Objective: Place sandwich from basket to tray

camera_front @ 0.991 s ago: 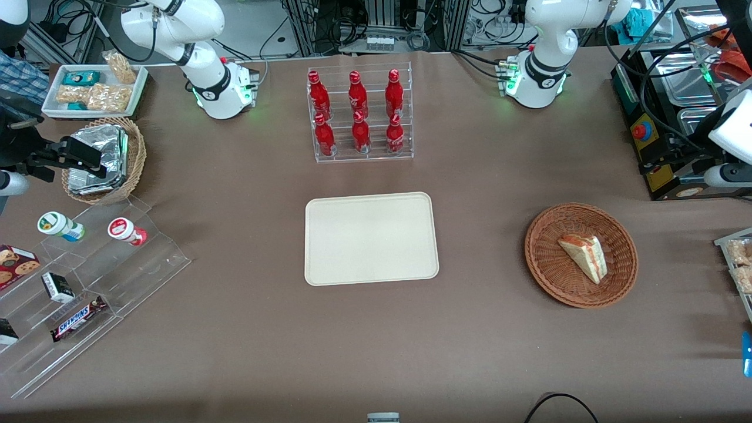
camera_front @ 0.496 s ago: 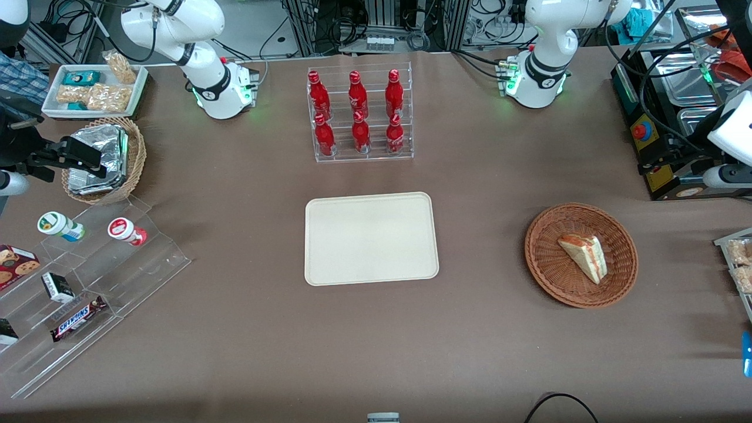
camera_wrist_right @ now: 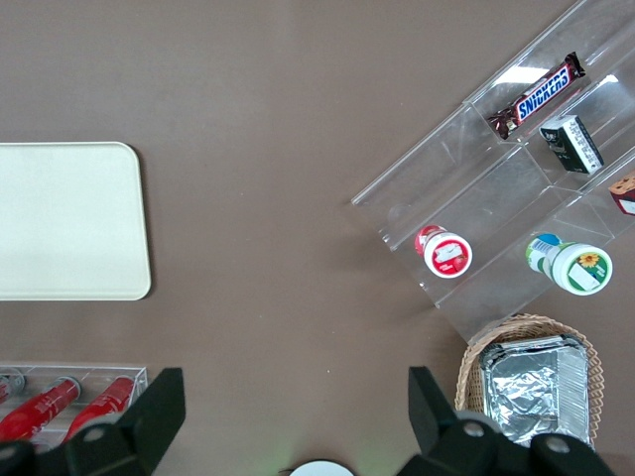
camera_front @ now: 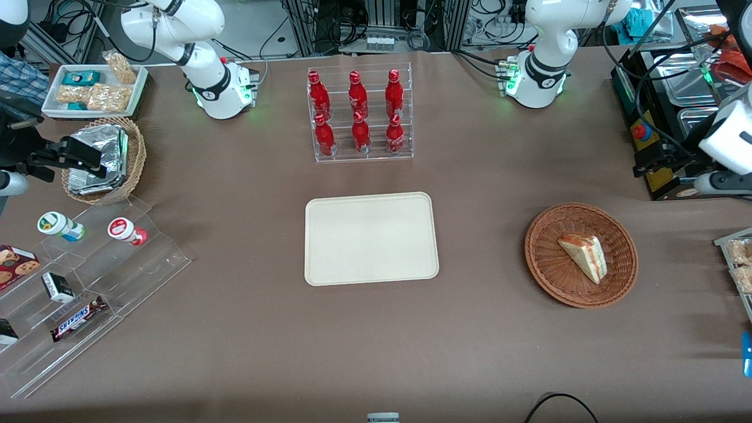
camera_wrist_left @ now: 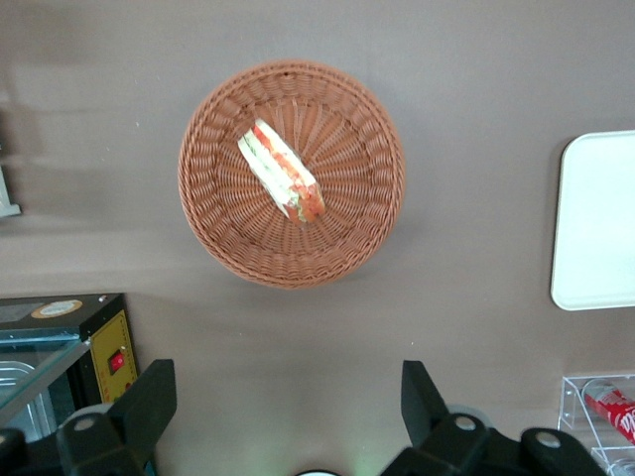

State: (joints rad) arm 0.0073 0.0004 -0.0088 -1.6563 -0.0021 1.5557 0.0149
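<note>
One sandwich (camera_front: pixel 583 257) lay in the wicker basket (camera_front: pixel 546 276), well apart from the cream tray (camera_front: pixel 370 238), while the gripper (camera_wrist_left: pixel 288 397) hovered high above, spread wide and empty; a careless descent could snag the rim or crush the bread.

The gripper (camera_wrist_left: pixel 288 369) hangs over the brown table cloth (camera_front: pixel 235 352) at the working arm's end, fingers spread wide. Just beside one jaw sits a black control box (camera_wrist_left: pixel 104 347) with its red button (camera_wrist_left: pixel 117 361). By the other jaw, a corner of the clear bottle rack (camera_front: pixel 359 111) peeks in, red bottle (camera_wrist_left: pixel 610 407) showing. Well away from the jaws, at the parked arm's end: a stepped clear shelf (camera_front: pixel 141 264) with a Snickers bar (camera_front: pixel 77 318) and two small cups (camera_front: pixel 60 226), a tan basket (camera_front: pixel 136 155) of foil packs (camera_front: pixel 100 158), and a white snack tray (camera_front: pixel 53 108).
</note>
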